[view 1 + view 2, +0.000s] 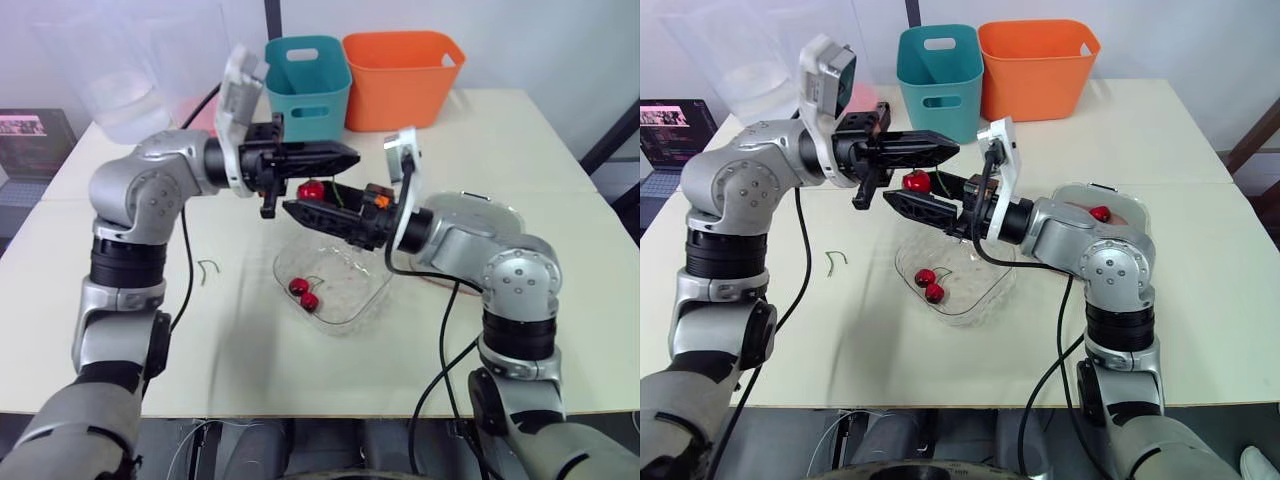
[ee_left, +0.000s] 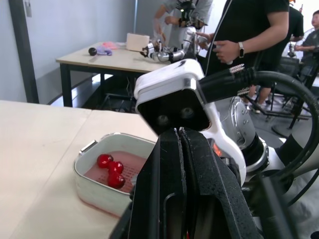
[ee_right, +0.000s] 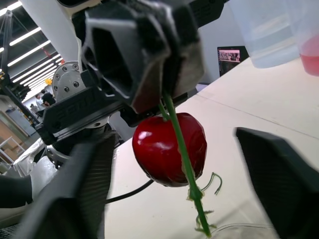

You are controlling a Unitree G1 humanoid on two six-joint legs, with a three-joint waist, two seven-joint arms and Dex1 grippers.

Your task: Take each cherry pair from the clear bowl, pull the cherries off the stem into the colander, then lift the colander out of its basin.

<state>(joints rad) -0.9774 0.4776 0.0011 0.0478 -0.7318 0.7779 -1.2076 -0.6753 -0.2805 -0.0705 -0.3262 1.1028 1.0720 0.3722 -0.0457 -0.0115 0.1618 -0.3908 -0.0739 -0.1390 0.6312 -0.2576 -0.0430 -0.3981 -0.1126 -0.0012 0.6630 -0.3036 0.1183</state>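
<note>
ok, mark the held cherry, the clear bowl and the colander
cherry [image 3: 159,149]: right wrist view, on its red body.
bowl [image 1: 980,302]: right eye view, on its near wall.
colander [image 2: 139,167]: left wrist view, on its bare perforated floor.

I see a glossy deep-red cherry [image 3: 169,147] on a thin green stem [image 3: 183,154], which hangs from the matt black left claw [image 1: 352,155]. The right claw [image 1: 912,192] is black too, with a small orange spot [image 1: 380,200] behind its fingers and a white camera [image 2: 172,102] on its wrist. Under both claws the bowl [image 1: 365,300] is clear and colourless, with a dark-red pair [image 1: 303,293] inside. Beyond the left claw stand a teal bin [image 1: 310,85] and an orange bin [image 1: 400,75]. Behind the right claw I see a pale grey basin [image 2: 94,179] with a pinkish colander [image 2: 137,167] and three red cherries [image 2: 110,169] in it. The table [image 1: 250,360] is plain cream. A green loose stem [image 1: 207,268] lies on the left claw's side.
</note>
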